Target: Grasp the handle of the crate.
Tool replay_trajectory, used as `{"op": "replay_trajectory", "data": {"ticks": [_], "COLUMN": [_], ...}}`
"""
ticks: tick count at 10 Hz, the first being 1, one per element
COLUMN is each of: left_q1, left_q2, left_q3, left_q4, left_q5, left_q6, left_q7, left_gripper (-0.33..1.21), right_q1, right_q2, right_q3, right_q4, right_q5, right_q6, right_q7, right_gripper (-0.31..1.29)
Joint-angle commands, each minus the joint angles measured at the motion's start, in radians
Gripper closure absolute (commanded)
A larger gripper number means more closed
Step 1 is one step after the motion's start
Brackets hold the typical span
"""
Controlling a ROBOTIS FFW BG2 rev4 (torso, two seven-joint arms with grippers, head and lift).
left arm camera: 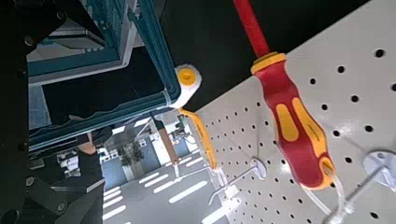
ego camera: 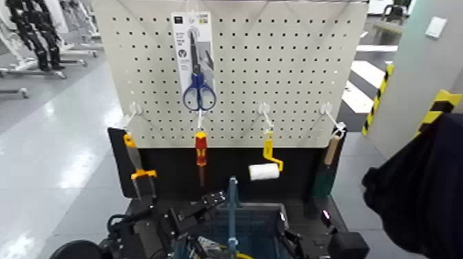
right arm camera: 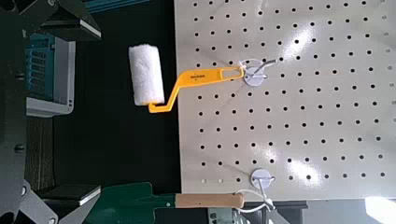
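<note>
blue-teal handle point(ego camera: 232, 215) stands upright above the ribbed blue-grey crate point(ego camera: 262, 215)

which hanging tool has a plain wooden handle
The trowel with the green blade, at the pegboard's right end in the head view; the paint roller's handle is yellow.

The head view faces forward and down at the upright beige perforated pegboard point(ego camera: 234, 76). Both wrist views look from nearer its lower part; the left shares the red-and-yellow screwdriver point(ego camera: 201, 148) with the head, the right the white-sleeved, yellow-handled paint roller point(ego camera: 264, 171).
</note>
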Motion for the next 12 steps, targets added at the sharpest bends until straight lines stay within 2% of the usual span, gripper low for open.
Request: {"op": "replay_trajectory", "data": {"ticks": [1,3,6,7,8,9,12], "left_q1": [-0.043,-0.071,-0.074,-0.074,-0.072,-0.069,-0.063], "left_q2": [0.001,-0.002,0.000,0.000,-0.002,-0.002,-0.005], "left_q3": [-0.050,-0.089,-0.096,-0.101,-0.109,-0.107,-0.105], "left_q4": [0.069,0.111,0.122,0.128,0.137,0.138,0.140], "left_q5": [0.041,0.085,0.119,0.133,0.163,0.173,0.174], "left_q6": [-0.014,-0.021,-0.018,-0.011,-0.004,0.002,0.008], "left_q7": [-0.022,-0.041,-0.046,-0.046,-0.049,-0.049,-0.049], "left_gripper": [0.22,0.22,0.24,0.32,0.68,1.10,1.19], "right_q1": [-0.001,-0.001,-0.001,-0.001,-0.001,-0.001,-0.001], "right_q2": [0.002,0.002,0.002,0.002,0.000,0.000,0.000], "right_q3": [0.002,0.002,0.003,0.002,0.002,0.002,0.002], "right_q4": [0.003,0.005,0.005,0.005,0.005,0.005,0.005], "right_q5": [-0.002,-0.002,-0.004,-0.004,-0.004,-0.004,-0.004], "right_q6": [-0.006,-0.007,-0.010,-0.010,-0.010,-0.010,-0.010], "right_q7": [0.000,0.000,0.000,0.000,0.000,0.000,0.000], "right_gripper": [0.15,0.15,0.15,0.15,0.15,0.15,0.15]}}
